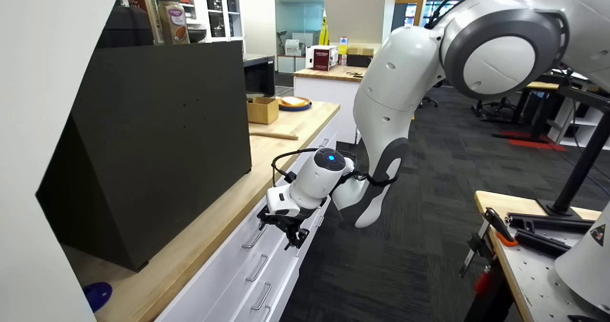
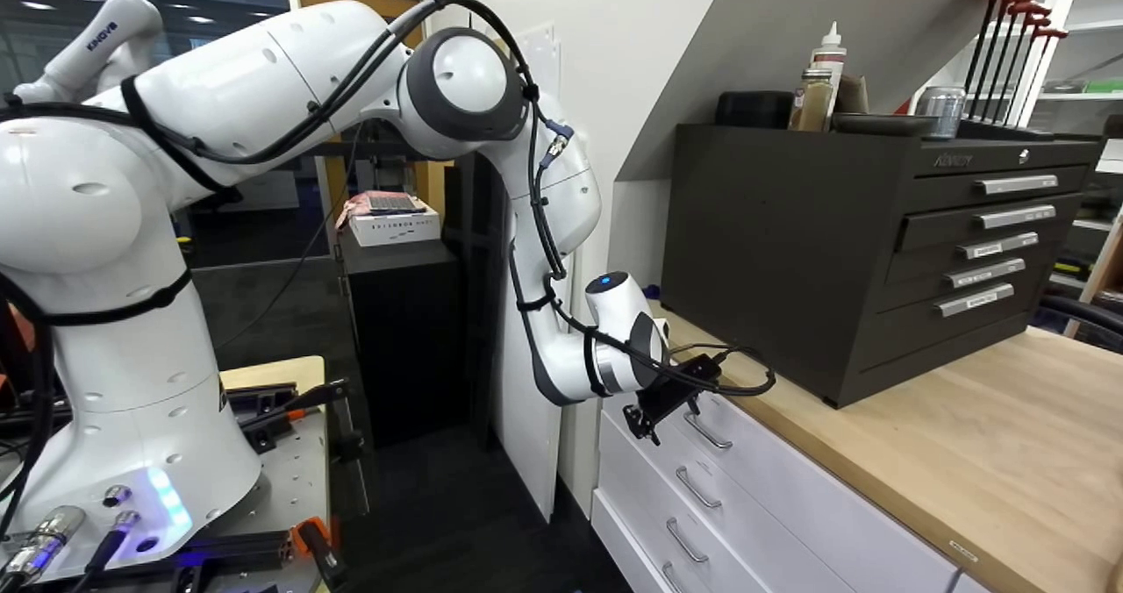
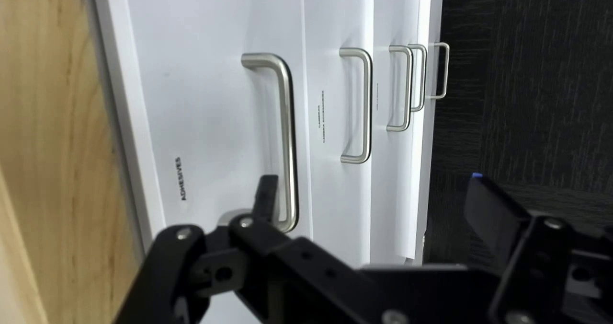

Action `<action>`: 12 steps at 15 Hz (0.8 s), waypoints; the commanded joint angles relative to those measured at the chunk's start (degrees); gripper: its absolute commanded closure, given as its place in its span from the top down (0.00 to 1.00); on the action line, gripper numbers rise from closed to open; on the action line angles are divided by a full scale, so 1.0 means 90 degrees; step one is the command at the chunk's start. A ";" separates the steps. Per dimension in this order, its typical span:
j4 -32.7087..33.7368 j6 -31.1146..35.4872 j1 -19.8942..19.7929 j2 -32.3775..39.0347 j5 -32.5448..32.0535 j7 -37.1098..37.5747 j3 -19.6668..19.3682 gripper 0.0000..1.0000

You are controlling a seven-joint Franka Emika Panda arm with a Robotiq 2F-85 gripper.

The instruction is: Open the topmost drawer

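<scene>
The topmost drawer [image 3: 206, 98] has a flat white front marked ADHESIVES, just below the countertop edge. Its front [image 2: 790, 479] looks shut, and it also shows in an exterior view [image 1: 224, 255]. Its silver bar handle [image 3: 289, 142] shows in the wrist view and in both exterior views [image 1: 255, 237] [image 2: 707, 432]. My gripper [image 3: 373, 185] is open and empty. In the wrist view one finger overlaps the handle's near end, on its countertop side; the other is over the dark floor. I cannot tell whether the finger touches the bar. In both exterior views the gripper [image 1: 279, 234] [image 2: 662, 417] is by this handle.
Lower drawers with similar handles [image 3: 366, 106] lie below. The light wood countertop [image 2: 983, 426] overhangs the drawers and carries a black tool chest [image 2: 781, 242]. A white wall panel [image 1: 43, 122] stands close at the near end in an exterior view.
</scene>
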 commanded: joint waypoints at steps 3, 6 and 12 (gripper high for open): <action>0.0677 -0.0121 -0.0719 0.0339 -0.0347 -0.0078 0.0693 1.00; 0.0944 -0.0246 -0.1060 0.0465 -0.0428 -0.0223 0.1052 1.00; 0.1198 -0.0879 -0.1788 0.0515 -0.0614 -0.0666 0.1898 1.00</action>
